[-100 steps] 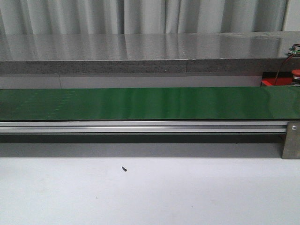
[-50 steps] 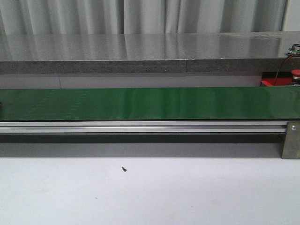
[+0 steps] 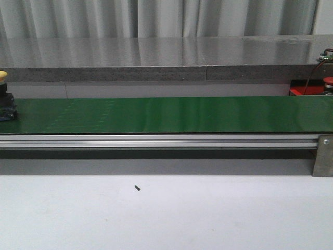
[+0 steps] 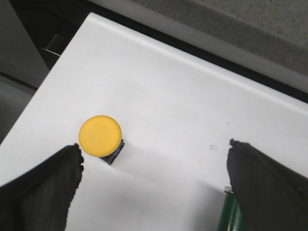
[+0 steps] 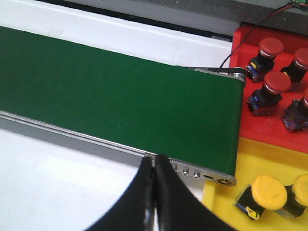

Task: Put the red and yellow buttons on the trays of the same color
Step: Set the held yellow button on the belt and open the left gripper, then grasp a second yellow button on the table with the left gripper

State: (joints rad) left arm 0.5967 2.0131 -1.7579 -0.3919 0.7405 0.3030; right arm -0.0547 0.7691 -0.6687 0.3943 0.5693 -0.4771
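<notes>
A yellow button (image 3: 2,76) with a dark body stood on the far left end of the green belt (image 3: 166,114) in the front view, cut off by the picture's edge. The left wrist view looked down at a slant on a yellow button (image 4: 100,135), its round cap over a dark square body, standing on a white surface (image 4: 183,110). The left gripper (image 4: 154,166) hung above it with its two dark fingers (image 4: 41,187) spread wide apart; the button sat just beside the tip of one finger, not between the pair's middle, and neither finger touched it. A sliver of green belt showed next to the other finger.

The right gripper (image 5: 155,166) was poised over the near rail (image 5: 96,142) of the conveyor, close to the belt's end, with its fingers pressed together and nothing between them. Beyond the belt's end lay the red tray (image 5: 262,125), holding several red buttons (image 5: 270,47) with dark bodies, and just beside it the yellow tray (image 5: 250,166), holding two yellow buttons (image 5: 269,188). A thin dark wire (image 5: 250,24) ran past the red tray's corner.

In the front view only a small corner of the red tray (image 3: 304,91) showed at the right, behind the belt, with one red cap (image 3: 329,79) above it. A small dark speck (image 3: 138,188) lay on the white table (image 3: 166,219) in the foreground. Neither arm appeared in the front view.
</notes>
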